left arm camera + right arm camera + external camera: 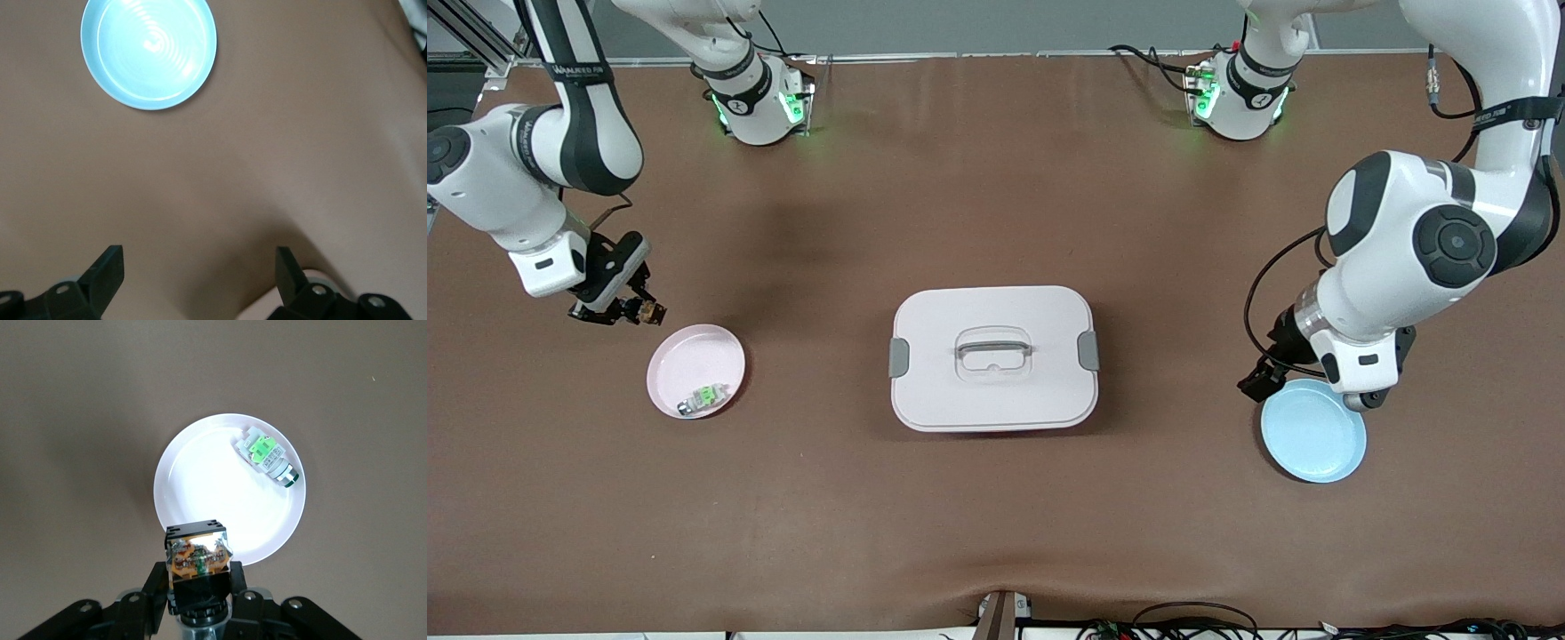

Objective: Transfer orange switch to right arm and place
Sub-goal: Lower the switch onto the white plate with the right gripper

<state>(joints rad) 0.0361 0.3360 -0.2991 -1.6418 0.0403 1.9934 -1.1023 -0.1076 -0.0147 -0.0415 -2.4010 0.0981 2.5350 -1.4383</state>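
While green-and-white part [268,455] occupies pink plate [667,366], lidded white box [993,357] sits mid-table.

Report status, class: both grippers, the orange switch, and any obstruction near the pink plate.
Right gripper shut on orange switch, over pink plate rim. Left gripper open, waiting above table near blue plate. Green-and-white part in pink plate; room beside it.
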